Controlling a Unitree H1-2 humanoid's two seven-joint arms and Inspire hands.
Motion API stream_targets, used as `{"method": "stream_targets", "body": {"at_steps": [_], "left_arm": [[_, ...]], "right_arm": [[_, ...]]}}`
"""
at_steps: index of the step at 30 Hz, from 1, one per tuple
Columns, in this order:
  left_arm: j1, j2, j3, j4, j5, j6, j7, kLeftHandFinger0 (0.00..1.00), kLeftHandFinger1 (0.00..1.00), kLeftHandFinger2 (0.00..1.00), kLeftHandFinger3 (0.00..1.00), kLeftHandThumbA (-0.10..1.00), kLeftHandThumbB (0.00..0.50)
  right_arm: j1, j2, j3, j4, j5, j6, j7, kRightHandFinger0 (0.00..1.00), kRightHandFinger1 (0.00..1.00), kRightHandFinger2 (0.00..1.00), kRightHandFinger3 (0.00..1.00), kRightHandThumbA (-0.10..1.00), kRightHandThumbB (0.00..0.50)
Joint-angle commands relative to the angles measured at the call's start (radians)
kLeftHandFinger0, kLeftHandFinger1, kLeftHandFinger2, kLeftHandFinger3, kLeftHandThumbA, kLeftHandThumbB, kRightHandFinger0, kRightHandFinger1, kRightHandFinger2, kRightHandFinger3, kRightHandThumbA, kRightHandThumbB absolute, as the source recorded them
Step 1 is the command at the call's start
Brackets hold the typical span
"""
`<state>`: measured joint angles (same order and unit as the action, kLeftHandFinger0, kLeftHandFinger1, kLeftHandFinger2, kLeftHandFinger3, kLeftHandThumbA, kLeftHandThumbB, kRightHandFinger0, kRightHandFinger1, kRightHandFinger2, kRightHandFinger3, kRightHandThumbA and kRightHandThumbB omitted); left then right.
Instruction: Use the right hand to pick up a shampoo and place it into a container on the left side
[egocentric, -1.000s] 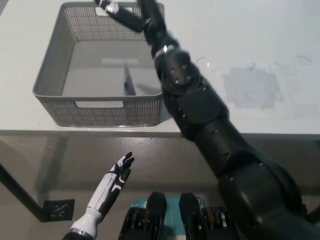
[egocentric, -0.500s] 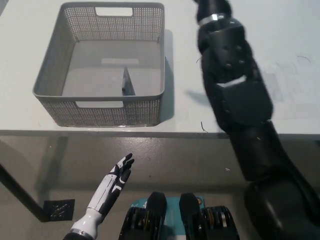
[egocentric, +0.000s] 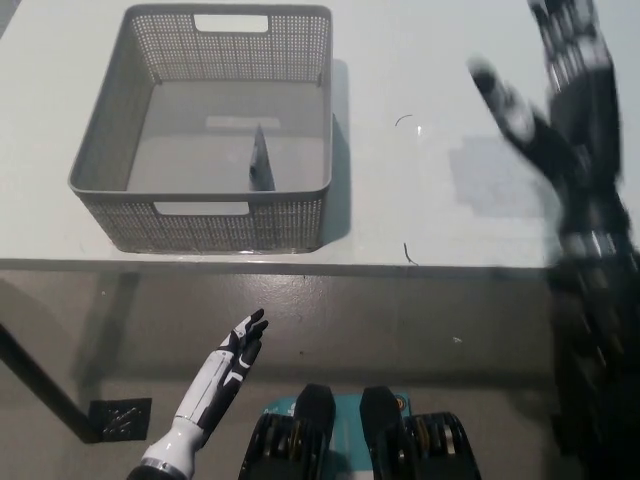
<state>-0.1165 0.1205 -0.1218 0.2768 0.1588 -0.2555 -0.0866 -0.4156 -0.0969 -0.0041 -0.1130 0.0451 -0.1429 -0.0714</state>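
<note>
White table holds grey mesh basket.

Basket: grey, fine perforated mesh pattern on its walls, plain grey floor with a darker grey thin item standing on it. Surface: pale white-grey, with 1 duller grey patch at my right. My right robot hand: black with silver-white glints. My left robot hand: white, black fingers.
</note>
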Motion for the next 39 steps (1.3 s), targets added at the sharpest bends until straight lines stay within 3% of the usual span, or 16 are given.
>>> {"method": "stream_targets", "body": {"at_steps": [1,9,11,14,15,18,39], "left_arm": [[-0.031,0.016,0.008,-0.032,-0.025,-0.022,-0.018,1.0,1.0,1.0,1.0,1.0,0.221],[-0.015,0.007,0.014,-0.026,-0.027,-0.02,-0.011,1.0,1.0,1.0,1.0,1.0,0.244],[-0.02,0.003,0.018,-0.025,-0.035,-0.013,-0.013,1.0,1.0,1.0,1.0,1.0,0.25],[-0.022,0.003,0.019,-0.022,-0.026,-0.018,-0.008,1.0,1.0,1.0,1.0,1.0,0.263],[-0.024,0.003,0.018,-0.017,-0.023,-0.021,-0.007,1.0,1.0,1.0,1.0,1.0,0.271],[-0.022,0.004,0.018,-0.012,-0.031,-0.026,-0.014,1.0,1.0,1.0,1.0,1.0,0.267],[-0.012,-0.001,0.025,-0.028,-0.03,-0.007,-0.005,1.0,1.0,1.0,1.0,1.0,0.266]], "right_arm": [[0.215,-0.054,0.019,-0.082,0.09,-0.108,0.115,1.0,1.0,1.0,1.0,1.0,0.366],[0.36,-0.042,0.058,0.066,0.046,-0.173,0.13,1.0,1.0,1.0,1.0,1.0,0.333],[0.375,-0.04,0.061,0.121,0.084,-0.197,0.158,1.0,1.0,1.0,1.0,1.0,0.294],[0.392,-0.027,0.057,0.154,0.116,-0.19,0.174,1.0,1.0,1.0,1.0,0.99,0.301],[0.4,-0.025,0.06,0.173,0.103,-0.191,0.175,1.0,1.0,1.0,1.0,1.0,0.345],[0.403,-0.011,0.063,0.211,0.098,-0.193,0.18,1.0,1.0,1.0,1.0,1.0,0.396],[0.377,-0.012,0.067,0.307,0.07,-0.173,0.211,1.0,1.0,1.0,1.0,1.0,0.399]]}}
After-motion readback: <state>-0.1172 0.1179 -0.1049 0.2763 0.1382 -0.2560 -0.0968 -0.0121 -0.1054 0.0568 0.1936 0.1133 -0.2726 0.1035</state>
